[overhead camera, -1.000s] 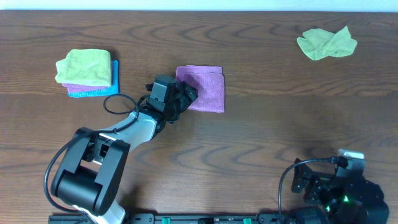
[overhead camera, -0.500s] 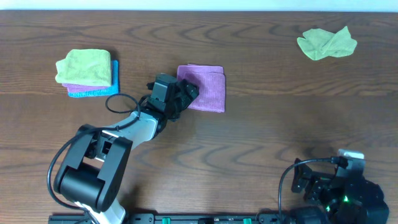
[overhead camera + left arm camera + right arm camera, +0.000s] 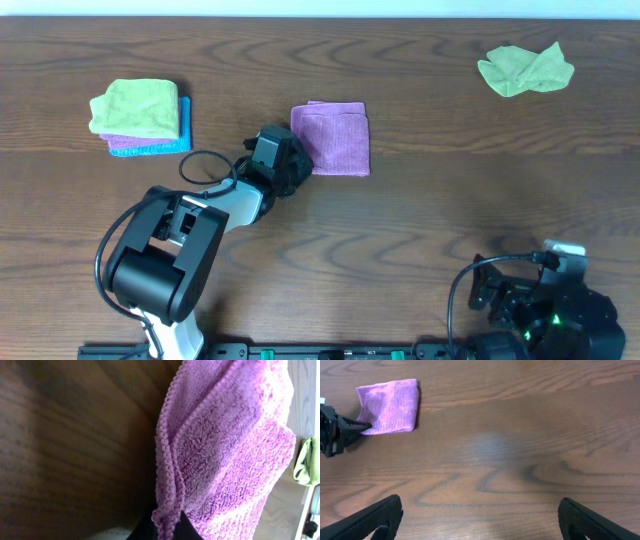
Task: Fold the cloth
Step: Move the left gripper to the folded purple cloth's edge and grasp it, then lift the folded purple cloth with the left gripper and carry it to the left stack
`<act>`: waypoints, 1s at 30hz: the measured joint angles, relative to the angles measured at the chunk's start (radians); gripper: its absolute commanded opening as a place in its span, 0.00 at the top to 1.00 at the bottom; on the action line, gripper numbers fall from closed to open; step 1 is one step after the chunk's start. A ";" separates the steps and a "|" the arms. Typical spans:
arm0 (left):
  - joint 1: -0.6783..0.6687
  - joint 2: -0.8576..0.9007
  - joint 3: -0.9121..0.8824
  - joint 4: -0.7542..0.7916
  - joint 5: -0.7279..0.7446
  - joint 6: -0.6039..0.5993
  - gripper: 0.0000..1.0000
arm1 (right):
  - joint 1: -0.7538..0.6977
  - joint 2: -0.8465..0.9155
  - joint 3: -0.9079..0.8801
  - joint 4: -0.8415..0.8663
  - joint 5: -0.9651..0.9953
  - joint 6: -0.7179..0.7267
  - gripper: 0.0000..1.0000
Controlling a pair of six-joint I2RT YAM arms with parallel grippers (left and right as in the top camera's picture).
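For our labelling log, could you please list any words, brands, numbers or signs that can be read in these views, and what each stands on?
No readable text in any view: the purple cloth, the stack of folded cloths, the crumpled green cloth and the table carry no words, labels, numbers or signs.

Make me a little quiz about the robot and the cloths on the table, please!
1. True or false: the left gripper is pinching the edge of the purple cloth.
2. Which colour is on top of the stack of cloths? A) green B) blue C) purple
3. Fill the gap: the right gripper holds nothing and its fingers are wide ____.

Key: 1 true; 2 A; 3 open.
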 measured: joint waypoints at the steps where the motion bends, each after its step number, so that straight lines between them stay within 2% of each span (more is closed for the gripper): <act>1: 0.000 0.000 0.000 0.007 0.000 0.005 0.94 | 0.000 0.000 0.000 0.000 0.000 0.000 0.01; 9: 0.014 0.000 -0.004 0.117 0.055 0.089 0.94 | 0.000 0.000 0.000 0.000 0.000 0.000 0.01; 15: 0.103 -0.003 0.021 0.081 0.189 0.186 0.94 | 0.000 0.000 -0.001 0.000 0.000 0.000 0.01; 24: 0.241 -0.168 0.190 -0.277 0.264 0.363 0.94 | 0.000 0.000 -0.001 0.000 0.000 0.000 0.01; 30: 0.303 -0.186 0.317 -0.394 0.270 0.443 0.94 | 0.000 0.000 -0.002 0.000 0.000 0.000 0.01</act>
